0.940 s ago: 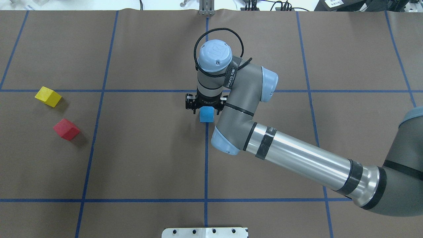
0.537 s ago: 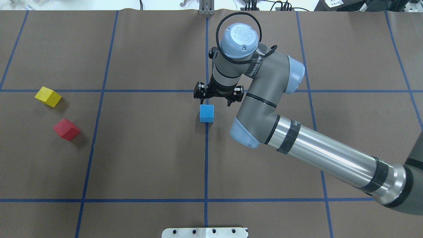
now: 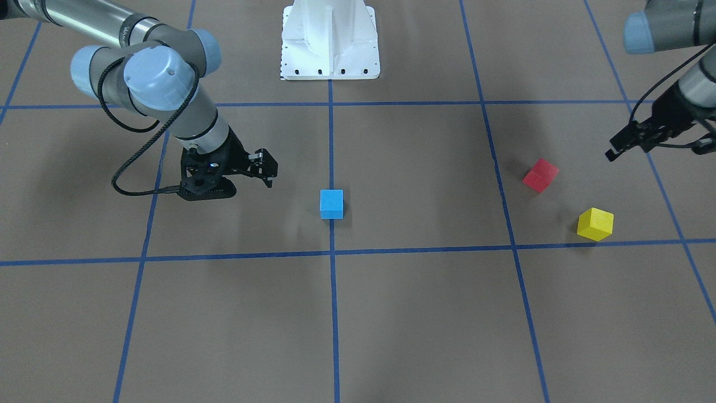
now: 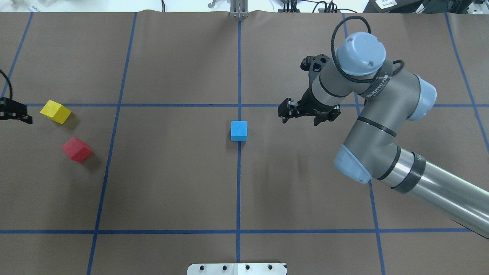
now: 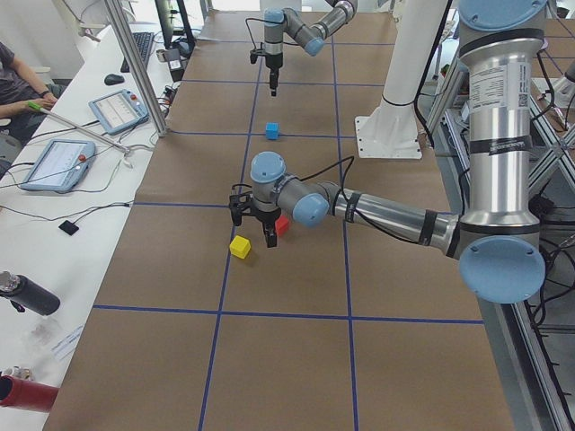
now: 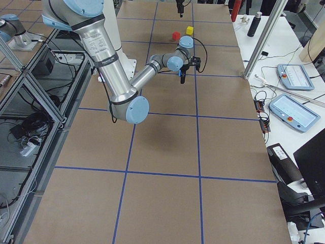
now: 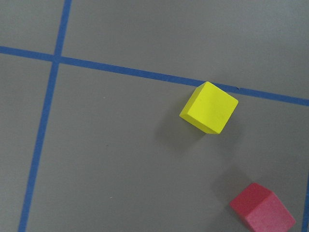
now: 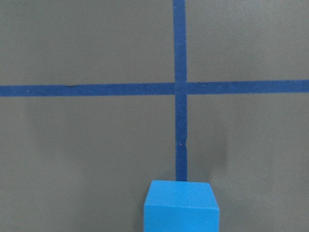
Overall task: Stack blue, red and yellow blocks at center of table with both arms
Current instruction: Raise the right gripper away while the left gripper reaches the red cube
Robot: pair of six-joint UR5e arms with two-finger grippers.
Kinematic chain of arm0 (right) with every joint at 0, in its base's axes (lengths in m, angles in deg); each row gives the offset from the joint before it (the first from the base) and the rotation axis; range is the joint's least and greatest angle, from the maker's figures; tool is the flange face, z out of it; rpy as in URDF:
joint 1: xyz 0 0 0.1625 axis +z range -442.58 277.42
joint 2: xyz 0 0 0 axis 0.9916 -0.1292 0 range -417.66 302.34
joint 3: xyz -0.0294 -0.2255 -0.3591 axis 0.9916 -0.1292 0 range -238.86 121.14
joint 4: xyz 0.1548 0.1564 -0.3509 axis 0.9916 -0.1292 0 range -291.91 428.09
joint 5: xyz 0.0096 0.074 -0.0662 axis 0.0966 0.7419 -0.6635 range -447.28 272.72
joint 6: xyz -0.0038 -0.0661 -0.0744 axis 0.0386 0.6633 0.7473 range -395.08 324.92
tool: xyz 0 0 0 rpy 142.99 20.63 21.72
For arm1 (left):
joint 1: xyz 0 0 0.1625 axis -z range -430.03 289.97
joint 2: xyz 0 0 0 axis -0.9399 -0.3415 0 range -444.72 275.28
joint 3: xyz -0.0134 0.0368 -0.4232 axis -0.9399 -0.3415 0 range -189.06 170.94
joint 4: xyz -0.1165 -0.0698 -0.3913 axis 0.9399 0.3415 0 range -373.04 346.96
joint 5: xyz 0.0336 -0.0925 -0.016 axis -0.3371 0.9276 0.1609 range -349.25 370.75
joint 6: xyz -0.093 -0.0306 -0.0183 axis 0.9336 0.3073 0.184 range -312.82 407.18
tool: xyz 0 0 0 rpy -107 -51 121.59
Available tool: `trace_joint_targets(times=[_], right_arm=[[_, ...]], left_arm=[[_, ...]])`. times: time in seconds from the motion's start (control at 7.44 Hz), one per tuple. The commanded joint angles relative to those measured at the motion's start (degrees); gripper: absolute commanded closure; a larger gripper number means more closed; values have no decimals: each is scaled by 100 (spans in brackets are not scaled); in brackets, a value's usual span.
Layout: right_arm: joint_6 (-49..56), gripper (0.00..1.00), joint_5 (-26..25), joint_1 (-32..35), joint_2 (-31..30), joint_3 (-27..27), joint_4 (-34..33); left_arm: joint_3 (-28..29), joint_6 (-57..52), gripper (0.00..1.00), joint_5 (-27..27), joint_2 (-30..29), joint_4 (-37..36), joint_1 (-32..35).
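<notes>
Your left gripper (image 5: 252,232) hangs spread and empty at mid-frame in the left-end view, just above the yellow block (image 5: 240,246) and red block (image 5: 281,224). Higher in the frame, the blue block (image 5: 271,130) sits alone on the table (image 5: 296,359). Beyond it, near the top edge, your right gripper (image 4: 304,119) gapes empty.

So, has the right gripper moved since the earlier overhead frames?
Yes. The right gripper has swung toward the overhead view's right, off the blue block, which sits unmoved on the centre tape line.
</notes>
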Motion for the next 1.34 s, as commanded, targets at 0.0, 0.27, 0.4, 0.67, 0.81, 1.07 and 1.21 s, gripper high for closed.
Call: trace_joint_targets(times=[0.0,0.27,0.4,0.67,0.81,1.07,1.21], right_arm=[[88,0,-6,110,-388,234,20],[115,0,-24,102,-468,243,29],[115,0,-41,102,-485,234,37],[124,0,-67,93,-521,234,37],[124,0,-76,93,-521,243,29],[124,0,-85,93,-529,234,29],[116,0,-85,93,-530,243,37]], left_arm=[[54,1548,0,-422,-340,27,-806],[229,2610,0,-685,-672,27,-1174],[248,2738,0,-1087,-710,1,-1568],[169,2705,0,-1117,-527,-8,-1573],[73,2687,0,-1074,-317,44,-1572],[72,2748,0,-1056,-253,167,-1572],[168,2774,0,-1073,-279,281,-1607]])
